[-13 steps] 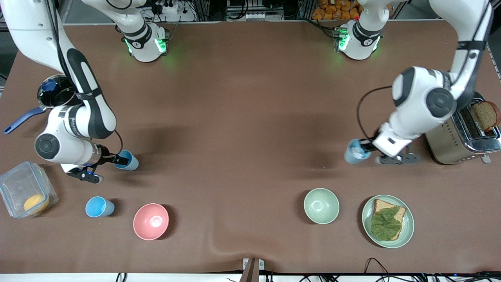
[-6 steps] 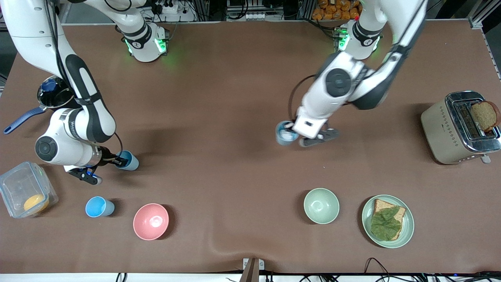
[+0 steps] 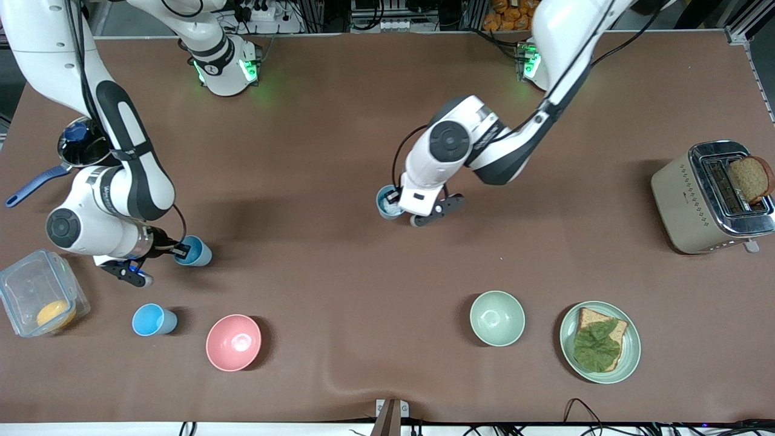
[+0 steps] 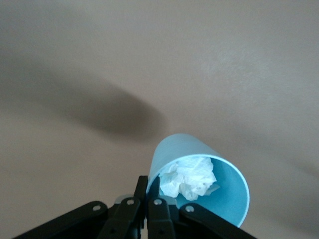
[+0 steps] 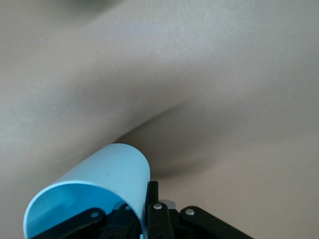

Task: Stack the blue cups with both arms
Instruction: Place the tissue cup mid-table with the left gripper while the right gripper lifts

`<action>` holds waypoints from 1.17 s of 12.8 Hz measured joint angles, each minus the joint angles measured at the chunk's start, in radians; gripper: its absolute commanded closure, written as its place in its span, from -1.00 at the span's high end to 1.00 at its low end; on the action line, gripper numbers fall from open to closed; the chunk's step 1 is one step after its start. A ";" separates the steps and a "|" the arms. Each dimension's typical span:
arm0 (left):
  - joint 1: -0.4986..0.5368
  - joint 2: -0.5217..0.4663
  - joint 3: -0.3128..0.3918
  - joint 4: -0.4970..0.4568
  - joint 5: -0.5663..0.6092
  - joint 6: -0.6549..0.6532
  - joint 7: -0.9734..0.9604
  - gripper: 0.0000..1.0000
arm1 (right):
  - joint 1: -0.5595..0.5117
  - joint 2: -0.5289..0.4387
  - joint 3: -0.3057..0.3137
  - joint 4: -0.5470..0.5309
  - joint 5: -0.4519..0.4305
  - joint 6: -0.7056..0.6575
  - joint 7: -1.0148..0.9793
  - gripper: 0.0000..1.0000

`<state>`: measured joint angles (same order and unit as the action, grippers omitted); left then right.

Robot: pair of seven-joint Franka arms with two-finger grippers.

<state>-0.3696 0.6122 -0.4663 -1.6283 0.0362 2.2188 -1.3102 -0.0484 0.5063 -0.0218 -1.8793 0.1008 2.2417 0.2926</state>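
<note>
My left gripper [image 3: 396, 201] is shut on the rim of a greyer blue cup [image 3: 387, 203] and holds it over the middle of the table. In the left wrist view the cup [image 4: 209, 164] has crumpled white paper inside, and the gripper [image 4: 148, 185] pinches its wall. My right gripper [image 3: 179, 248] is shut on the rim of a light-blue cup [image 3: 195, 252] toward the right arm's end, low over the table. The right wrist view shows that cup [image 5: 94, 184] and the gripper [image 5: 145, 199]. A third blue cup [image 3: 154, 320] stands upright on the table, nearer the front camera.
A pink bowl [image 3: 234, 342] sits beside the third cup. A pale green bowl [image 3: 497, 318] and a plate with bread and lettuce [image 3: 629, 357] lie toward the left arm's end. A toaster [image 3: 684, 200], a clear container [image 3: 24, 284] and a pot [image 3: 85, 148] stand at the table's ends.
My left arm has swung the greyer cup from beside the toaster to over the middle of the table. My right gripper has closed on its cup.
</note>
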 measured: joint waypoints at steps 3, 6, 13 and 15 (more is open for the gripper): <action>-0.176 0.064 0.144 0.061 0.000 0.020 -0.062 -1.00 | -0.001 -0.063 -0.001 0.022 0.002 -0.042 0.010 -1.00; -0.217 0.113 0.163 0.078 0.000 0.079 -0.091 -0.91 | 0.008 -0.131 0.008 0.088 0.031 -0.150 0.107 -1.00; -0.215 0.118 0.179 0.116 0.000 0.113 -0.099 1.00 | 0.199 -0.217 0.030 0.240 0.036 -0.369 0.467 -1.00; -0.204 0.057 0.201 0.136 0.000 0.105 -0.100 1.00 | 0.245 -0.221 0.031 0.249 0.036 -0.380 0.545 -1.00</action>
<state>-0.5738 0.6693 -0.2652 -1.4918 0.0362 2.3235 -1.4106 0.1966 0.2857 0.0089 -1.6299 0.1368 1.8616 0.8381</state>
